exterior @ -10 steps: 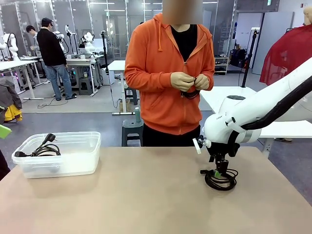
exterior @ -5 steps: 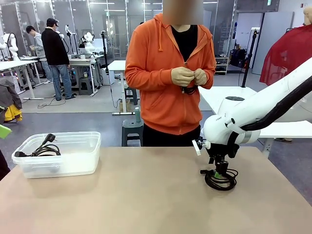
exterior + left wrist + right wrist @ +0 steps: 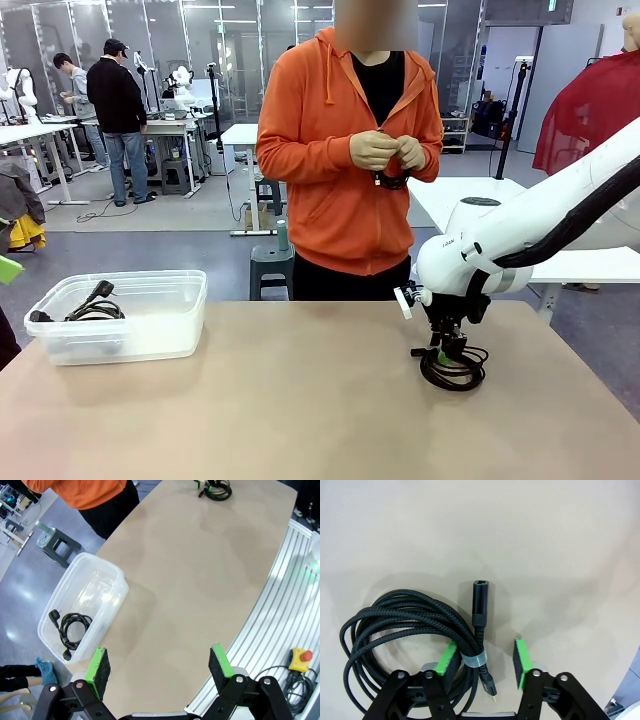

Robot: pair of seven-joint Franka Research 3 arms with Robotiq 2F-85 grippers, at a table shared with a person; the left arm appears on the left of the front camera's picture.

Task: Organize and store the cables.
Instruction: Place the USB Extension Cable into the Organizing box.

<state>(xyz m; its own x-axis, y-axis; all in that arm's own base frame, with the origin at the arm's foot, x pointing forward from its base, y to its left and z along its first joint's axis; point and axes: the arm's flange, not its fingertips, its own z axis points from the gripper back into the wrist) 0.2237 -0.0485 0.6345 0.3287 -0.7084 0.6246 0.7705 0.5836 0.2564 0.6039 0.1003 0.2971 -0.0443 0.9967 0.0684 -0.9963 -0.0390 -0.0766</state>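
The right fingers (image 3: 520, 662), black with green pads, stand partly apart astride a black braided cable (image 3: 395, 620) coiled flat on the pale tan worktop (image 3: 545, 540). The strands bound by a grey strap (image 3: 472, 660) lie in the gap. The pad at 9 o'clock sits against the coil and the pad at 3 o'clock stands clear of it, so nothing is clamped. The loops spread toward 9 o'clock of the fingers. A black oblong connector (image 3: 480, 592) points to 12 o'clock and lies on the bare surface.

Seen from the front, this cable rests at about 3 o'clock on the worktop, under the right arm's wrist. At 9 o'clock, well apart from it, stands a clear plastic rectangular bin (image 3: 150, 300). A black coiled cord with a chunky plug (image 3: 92, 305) lies in the bin's 9 o'clock end.

The left fingers (image 3: 219, 664) are spread wide and hold nothing. They hang well above the worktop, with the bin below them toward 9 o'clock.

At 12 o'clock, beyond the far edge, a person in an orange hooded top (image 3: 320, 170) holds both hands (image 3: 375, 150) together at chest height. Something small and dark, probably another cord, shows between them, though it is too small to be sure.
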